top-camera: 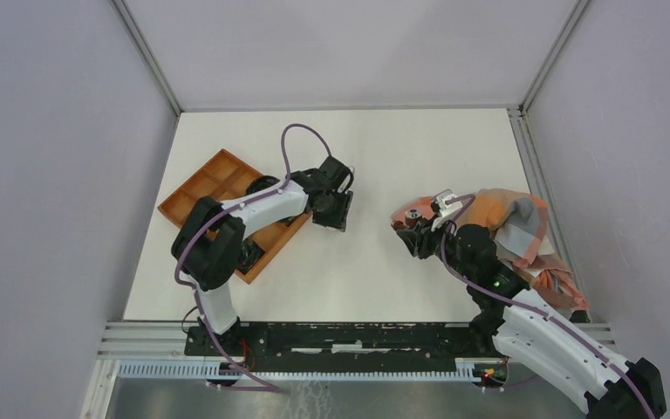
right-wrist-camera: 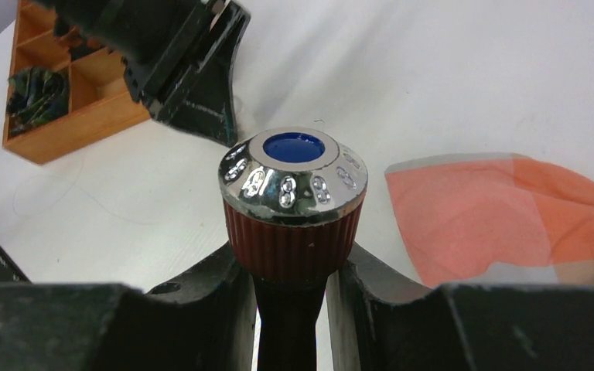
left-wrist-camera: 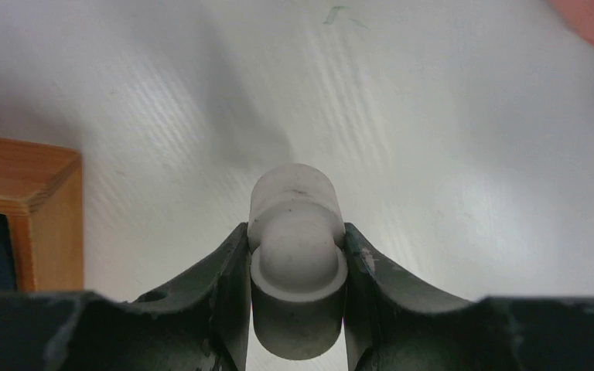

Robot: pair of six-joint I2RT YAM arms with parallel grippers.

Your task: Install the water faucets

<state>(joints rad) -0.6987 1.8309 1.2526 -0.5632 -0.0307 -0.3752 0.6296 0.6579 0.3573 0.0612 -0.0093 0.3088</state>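
The right gripper [right-wrist-camera: 292, 261] has its two fingers shut tight on the tap [right-wrist-camera: 292, 224] — they squeeze the narrower dark stem just under the red-brown ribbed part, one finger on each side; the knob [right-wrist-camera: 293, 171] is round and shiny silver with a blue dot on top; the rest of the tap runs down between the fingers and is hidden there. The left gripper [left-wrist-camera: 297, 232] is closed too; its fingers press on both sides of a small pale white pipe piece [left-wrist-camera: 294, 255], which is round with a domed middle and sticks out past the fingertips. From above, the two grippers are near each other over the white table [top-camera: 401, 148] but not touching; the left one is just beside the right edge of the orange-brown wooden tray [right-wrist-camera: 77, 127]. The tray has several boxes in it, and one box holds something dark green and crumpled [right-wrist-camera: 37, 89] — I cannot tell what it is. A cloth with orange and grey squares [right-wrist-camera: 503, 224] lies on the table to the right of the tap; in the top view the right arm reaches across part of it.
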